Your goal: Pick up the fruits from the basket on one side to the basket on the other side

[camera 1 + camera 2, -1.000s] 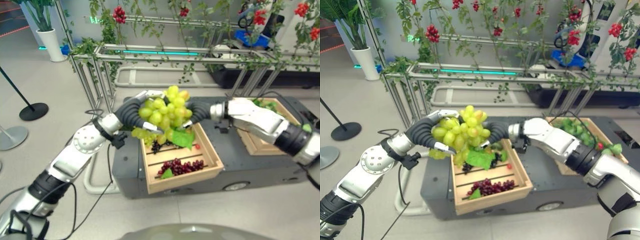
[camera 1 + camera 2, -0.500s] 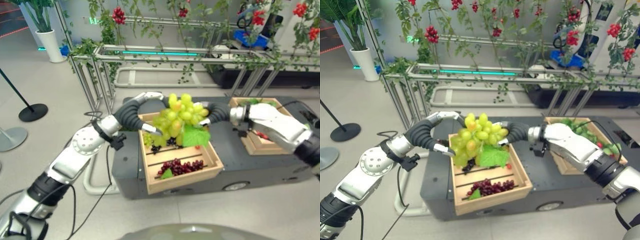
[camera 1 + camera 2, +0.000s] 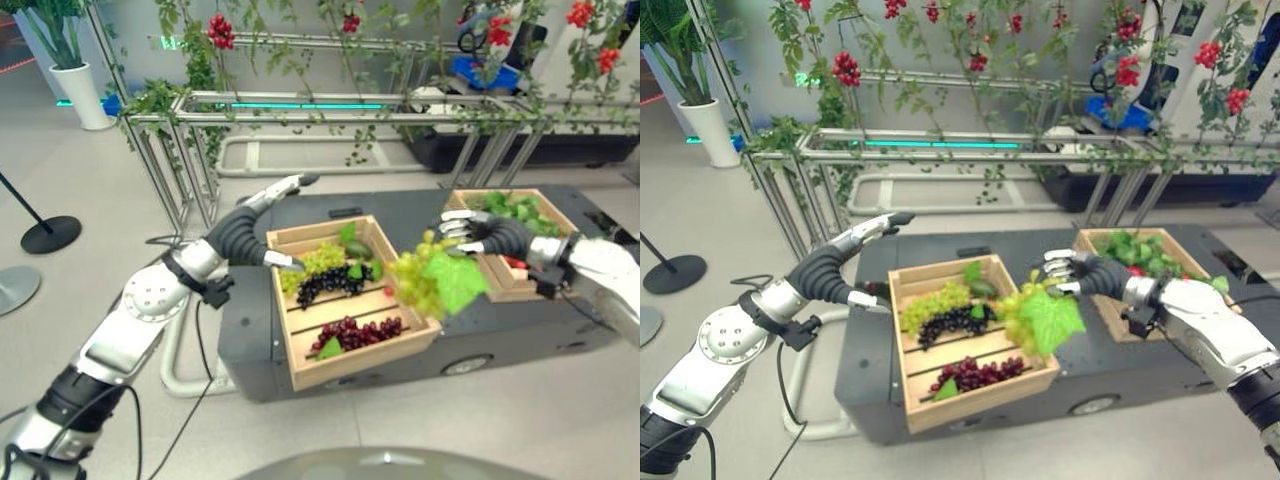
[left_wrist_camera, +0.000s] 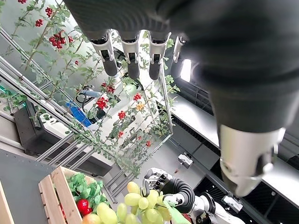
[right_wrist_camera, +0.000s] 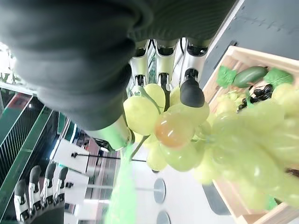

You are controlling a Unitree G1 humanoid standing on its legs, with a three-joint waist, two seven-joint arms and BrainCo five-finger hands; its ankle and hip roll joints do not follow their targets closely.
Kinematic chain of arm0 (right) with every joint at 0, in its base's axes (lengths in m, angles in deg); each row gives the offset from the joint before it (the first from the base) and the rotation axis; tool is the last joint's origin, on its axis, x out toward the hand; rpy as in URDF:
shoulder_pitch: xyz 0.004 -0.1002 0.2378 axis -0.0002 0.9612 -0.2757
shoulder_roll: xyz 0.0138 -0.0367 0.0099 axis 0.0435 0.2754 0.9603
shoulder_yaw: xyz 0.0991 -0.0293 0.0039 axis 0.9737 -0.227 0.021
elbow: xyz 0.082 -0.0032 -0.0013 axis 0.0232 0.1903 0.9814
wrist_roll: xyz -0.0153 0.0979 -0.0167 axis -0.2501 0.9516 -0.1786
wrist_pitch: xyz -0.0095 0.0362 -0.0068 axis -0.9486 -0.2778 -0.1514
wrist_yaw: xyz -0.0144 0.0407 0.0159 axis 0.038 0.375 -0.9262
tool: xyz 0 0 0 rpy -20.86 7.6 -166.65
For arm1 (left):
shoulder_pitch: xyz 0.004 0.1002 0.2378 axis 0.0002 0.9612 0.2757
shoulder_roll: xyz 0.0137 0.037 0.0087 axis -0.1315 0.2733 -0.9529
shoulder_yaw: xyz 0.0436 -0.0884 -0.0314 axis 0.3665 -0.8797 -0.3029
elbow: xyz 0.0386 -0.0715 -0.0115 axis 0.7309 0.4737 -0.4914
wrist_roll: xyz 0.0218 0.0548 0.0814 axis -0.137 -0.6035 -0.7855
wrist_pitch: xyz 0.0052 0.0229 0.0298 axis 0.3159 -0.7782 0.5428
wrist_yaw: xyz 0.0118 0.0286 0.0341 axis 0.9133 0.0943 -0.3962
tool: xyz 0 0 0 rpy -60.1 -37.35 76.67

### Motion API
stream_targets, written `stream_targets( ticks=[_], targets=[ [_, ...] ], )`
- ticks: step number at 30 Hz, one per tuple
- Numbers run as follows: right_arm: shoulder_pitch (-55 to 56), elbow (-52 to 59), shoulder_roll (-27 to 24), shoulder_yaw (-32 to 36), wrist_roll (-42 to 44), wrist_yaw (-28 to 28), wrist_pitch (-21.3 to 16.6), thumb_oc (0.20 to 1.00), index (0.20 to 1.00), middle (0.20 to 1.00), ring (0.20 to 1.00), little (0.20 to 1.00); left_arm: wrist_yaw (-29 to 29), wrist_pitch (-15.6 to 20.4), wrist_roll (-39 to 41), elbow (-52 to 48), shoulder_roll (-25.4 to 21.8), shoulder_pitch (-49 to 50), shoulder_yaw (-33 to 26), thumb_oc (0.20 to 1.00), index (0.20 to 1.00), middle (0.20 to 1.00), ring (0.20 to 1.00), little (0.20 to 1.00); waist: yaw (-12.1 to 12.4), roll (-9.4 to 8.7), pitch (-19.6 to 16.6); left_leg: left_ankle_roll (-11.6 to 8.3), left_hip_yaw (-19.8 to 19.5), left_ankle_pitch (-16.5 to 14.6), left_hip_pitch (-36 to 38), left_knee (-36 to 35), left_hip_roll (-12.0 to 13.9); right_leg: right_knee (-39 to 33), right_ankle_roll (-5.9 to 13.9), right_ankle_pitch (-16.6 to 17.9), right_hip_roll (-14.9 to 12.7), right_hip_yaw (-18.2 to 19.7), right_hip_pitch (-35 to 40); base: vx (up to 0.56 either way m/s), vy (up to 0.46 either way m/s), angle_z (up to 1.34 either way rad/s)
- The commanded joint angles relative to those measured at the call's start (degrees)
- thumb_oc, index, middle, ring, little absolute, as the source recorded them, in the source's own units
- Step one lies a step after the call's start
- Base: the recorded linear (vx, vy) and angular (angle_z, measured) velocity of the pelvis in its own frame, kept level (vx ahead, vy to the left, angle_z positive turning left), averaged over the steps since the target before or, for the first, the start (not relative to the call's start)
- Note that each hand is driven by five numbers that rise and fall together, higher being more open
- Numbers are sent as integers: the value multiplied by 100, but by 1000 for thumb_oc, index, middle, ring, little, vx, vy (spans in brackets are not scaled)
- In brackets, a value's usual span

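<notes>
Fingers of the right hand [image 3: 1092, 273] pinch the green grape bunch with its leaf [image 3: 1032, 318], hanging between the two slatted wooden crates. Left hand [image 3: 245, 228] hovers, fingers straight, over the near crate [image 3: 362, 350] of green and dark grapes; the far crate [image 3: 505, 287] holds greenery.

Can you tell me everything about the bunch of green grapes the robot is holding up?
The green grape bunch is a cluster of round, pale yellow-green grapes, one tinged orange, with a big bright green leaf hanging at its side. It looks glossy, like plastic. The right hand grips it at the top, so it dangles in the air between the two wooden crates, over the near crate's right edge, touching nothing else.
</notes>
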Motion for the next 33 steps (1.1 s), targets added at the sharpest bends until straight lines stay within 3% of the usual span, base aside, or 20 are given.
stream_targets(
  ticks=[1, 33],
  targets=[
    [-271, -64, -165, 431, 167, 54, -489, 200, 200, 200, 200, 200, -43, 228, 175, -48, -129, 56, -263, 1000, 1000, 1000, 1000, 1000, 8, -192, -384, 162, -10, -323, 139, 6, -271, 193, 743, 60, -368, 132, 89, 0, 0, 0],
    [-36, -229, 155, 807, -6, 124, -537, 200, 200, 200, 200, 200, 49, 169, 116, -40, -24, 271, -375, 1000, 1000, 1000, 1000, 1000, -3, -182, -376, 184, 13, -364, 192, 6, -277, 202, 742, 45, -362, 161, 99, 0, 0, 0]
  ],
)
